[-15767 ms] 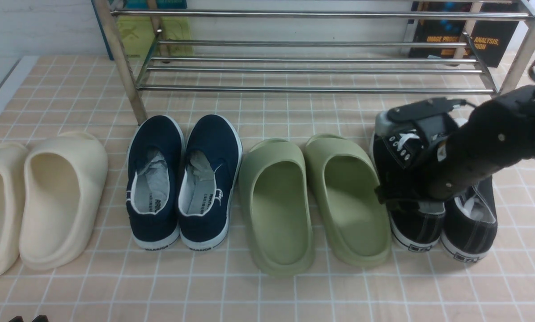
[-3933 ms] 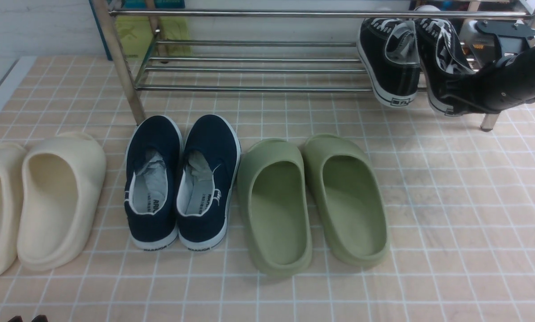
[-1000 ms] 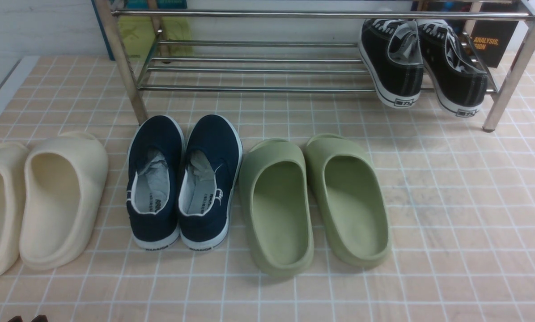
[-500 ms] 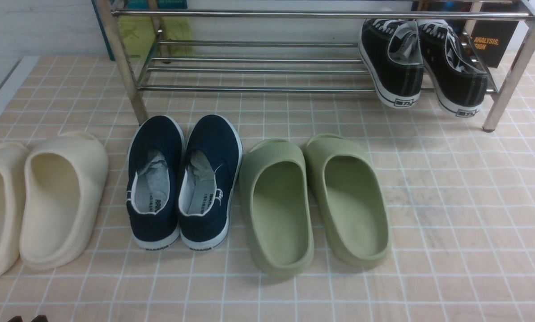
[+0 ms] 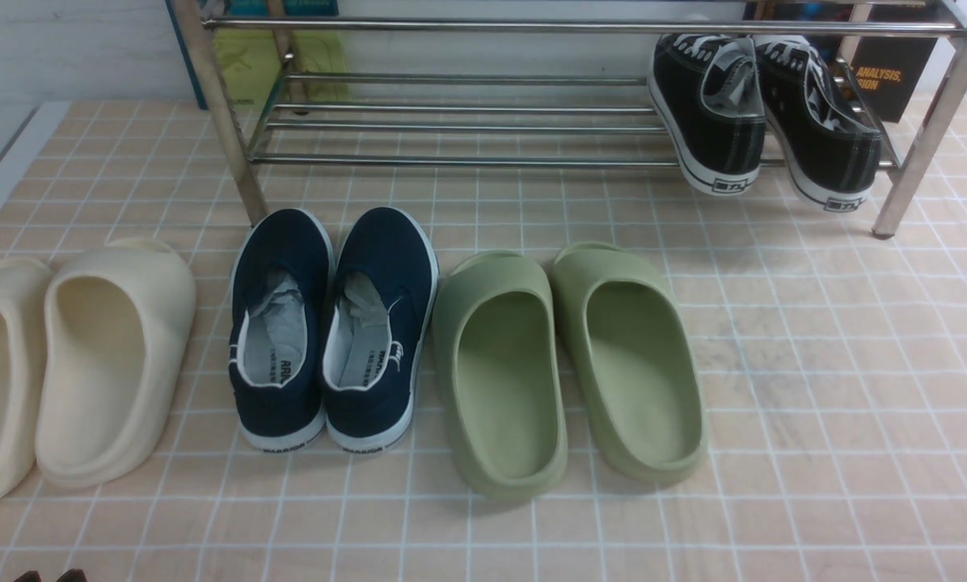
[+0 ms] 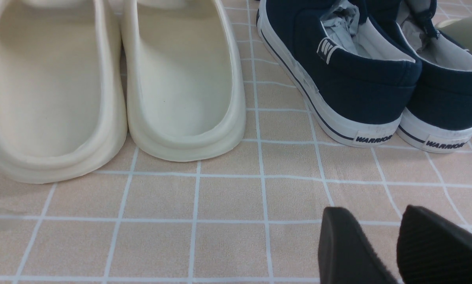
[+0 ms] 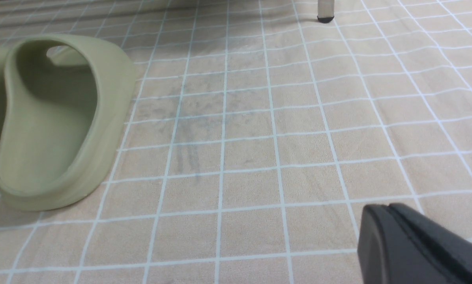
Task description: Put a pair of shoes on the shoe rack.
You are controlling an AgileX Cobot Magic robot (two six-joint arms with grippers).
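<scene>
The pair of shoes, two black canvas sneakers [image 5: 714, 113] [image 5: 823, 129] with white soles, lies side by side on the lower bars at the right end of the shoe rack [image 5: 451, 159], heels toward me and hanging over the front bar. No gripper touches them. My left gripper [image 6: 374, 215] hovers low over the tiled floor in front of the navy slip-ons, open, with bare floor between its fingers. My right gripper [image 7: 382, 211] is shut with nothing in it, low over the floor to the right of the olive slides. One rack leg [image 7: 325, 10] shows far ahead of it.
On the floor in a row stand cream slides [image 5: 103, 356], navy slip-ons [image 5: 330, 323] and olive-green slides [image 5: 572, 364]. Books [image 5: 888, 73] lean behind the rack. Bare tiles lie right of the olive slides.
The sneakers went from the floor at the right up onto the rack, and my right arm has left the front view. Nothing has moved over the last second.
</scene>
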